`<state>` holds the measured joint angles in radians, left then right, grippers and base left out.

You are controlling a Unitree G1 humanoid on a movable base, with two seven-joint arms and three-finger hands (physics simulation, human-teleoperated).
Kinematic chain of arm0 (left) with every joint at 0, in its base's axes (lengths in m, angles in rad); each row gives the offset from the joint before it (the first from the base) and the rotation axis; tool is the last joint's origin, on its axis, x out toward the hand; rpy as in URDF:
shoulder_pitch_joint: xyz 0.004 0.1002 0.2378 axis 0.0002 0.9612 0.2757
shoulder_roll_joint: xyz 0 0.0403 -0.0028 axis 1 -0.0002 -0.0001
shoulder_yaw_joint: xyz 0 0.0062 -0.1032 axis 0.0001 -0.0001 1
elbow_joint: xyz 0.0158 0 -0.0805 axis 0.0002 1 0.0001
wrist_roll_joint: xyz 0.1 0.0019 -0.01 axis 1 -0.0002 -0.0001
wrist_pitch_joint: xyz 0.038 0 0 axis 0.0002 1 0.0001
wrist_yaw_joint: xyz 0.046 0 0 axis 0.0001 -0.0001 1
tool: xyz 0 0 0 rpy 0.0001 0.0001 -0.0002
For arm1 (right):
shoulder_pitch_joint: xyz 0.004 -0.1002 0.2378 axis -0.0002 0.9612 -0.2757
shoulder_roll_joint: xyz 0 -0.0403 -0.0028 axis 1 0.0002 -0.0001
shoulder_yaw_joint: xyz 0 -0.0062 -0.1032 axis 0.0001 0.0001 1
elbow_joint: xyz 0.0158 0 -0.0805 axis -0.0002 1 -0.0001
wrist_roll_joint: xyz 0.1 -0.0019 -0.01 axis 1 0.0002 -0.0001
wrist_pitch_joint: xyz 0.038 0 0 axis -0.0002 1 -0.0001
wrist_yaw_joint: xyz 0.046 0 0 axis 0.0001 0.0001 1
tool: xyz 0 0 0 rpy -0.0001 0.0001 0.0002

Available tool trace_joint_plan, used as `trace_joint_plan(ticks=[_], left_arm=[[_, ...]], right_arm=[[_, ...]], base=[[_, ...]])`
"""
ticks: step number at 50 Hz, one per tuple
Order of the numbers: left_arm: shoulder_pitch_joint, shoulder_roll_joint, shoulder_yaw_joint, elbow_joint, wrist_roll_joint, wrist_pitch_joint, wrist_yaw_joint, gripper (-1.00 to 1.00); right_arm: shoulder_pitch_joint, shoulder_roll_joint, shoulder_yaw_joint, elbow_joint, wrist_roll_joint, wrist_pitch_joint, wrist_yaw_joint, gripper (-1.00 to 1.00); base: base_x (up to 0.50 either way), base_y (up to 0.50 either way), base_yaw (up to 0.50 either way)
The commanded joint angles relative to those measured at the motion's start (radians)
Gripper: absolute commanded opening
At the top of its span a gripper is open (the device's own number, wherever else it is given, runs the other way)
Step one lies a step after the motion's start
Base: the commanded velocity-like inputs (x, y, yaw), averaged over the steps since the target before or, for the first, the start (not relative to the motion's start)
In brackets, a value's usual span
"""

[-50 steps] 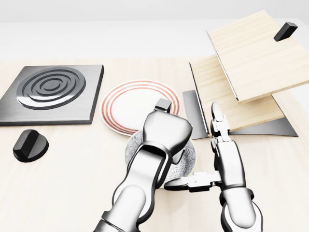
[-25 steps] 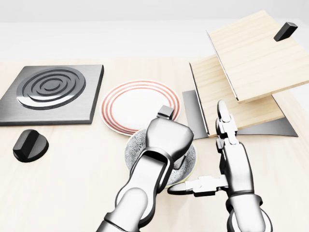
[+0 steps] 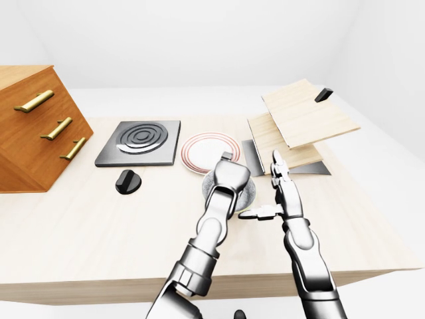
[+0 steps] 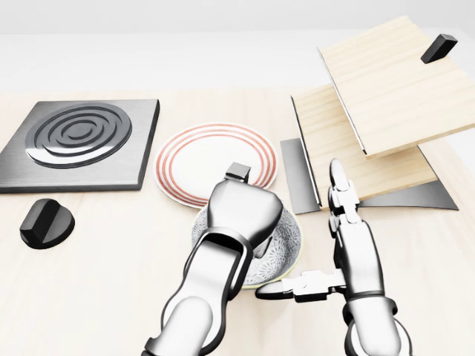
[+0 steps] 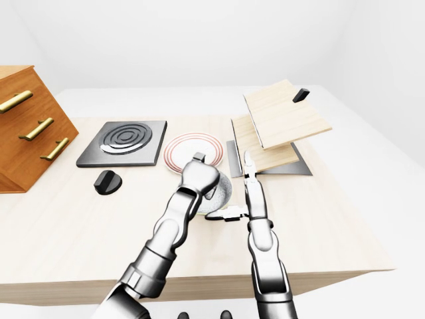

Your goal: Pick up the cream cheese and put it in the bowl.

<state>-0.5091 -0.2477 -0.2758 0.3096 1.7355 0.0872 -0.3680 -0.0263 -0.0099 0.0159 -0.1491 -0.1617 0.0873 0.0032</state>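
The patterned grey bowl (image 4: 286, 248) stands on the wooden table below the striped plate. My left hand (image 4: 241, 211) hangs right over the bowl with its back toward the camera and covers most of it; its fingers are hidden. The cream cheese does not show in any view; whether it is under or inside the left hand I cannot tell. My right hand (image 4: 319, 237) is open just right of the bowl, fingers stretched upward in the view and thumb pointing left at the bowl's lower rim.
A white plate with red rings (image 4: 200, 157) lies just above the bowl. A dark stove plate (image 4: 78, 141) and a black knob (image 4: 46, 222) are at the left. Tilted wooden boards (image 4: 386, 81) rise at the right. A wooden drawer chest (image 3: 33, 133) stands far left.
My left hand has shifted a little to the left and up over the bowl. My right hand has stayed almost where it was, open beside the bowl.
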Motion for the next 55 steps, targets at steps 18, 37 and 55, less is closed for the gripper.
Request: trace_joint_plan(ticks=[18, 37, 55], left_arm=[[0.013, 0.011, -0.001, -0.206, -0.008, 0.000, -0.115, 1.00], [0.046, 0.042, 0.065, -0.432, -0.160, 0.000, -0.196, 1.00], [0.040, 0.267, 0.262, -0.523, -0.670, 0.000, 0.035, 1.00]], right_arm=[[-0.023, 0.003, 0.007, 0.037, -0.006, 0.000, -0.009, 1.00], [-0.015, 0.005, 0.010, 0.016, -0.007, 0.000, -0.007, 1.00], [-0.055, 0.011, 0.029, -0.085, -0.043, 0.000, -0.015, 1.00]], base=[[0.00, 0.00, 0.00], [0.00, 0.00, 0.00], [0.00, 0.00, 0.00]])
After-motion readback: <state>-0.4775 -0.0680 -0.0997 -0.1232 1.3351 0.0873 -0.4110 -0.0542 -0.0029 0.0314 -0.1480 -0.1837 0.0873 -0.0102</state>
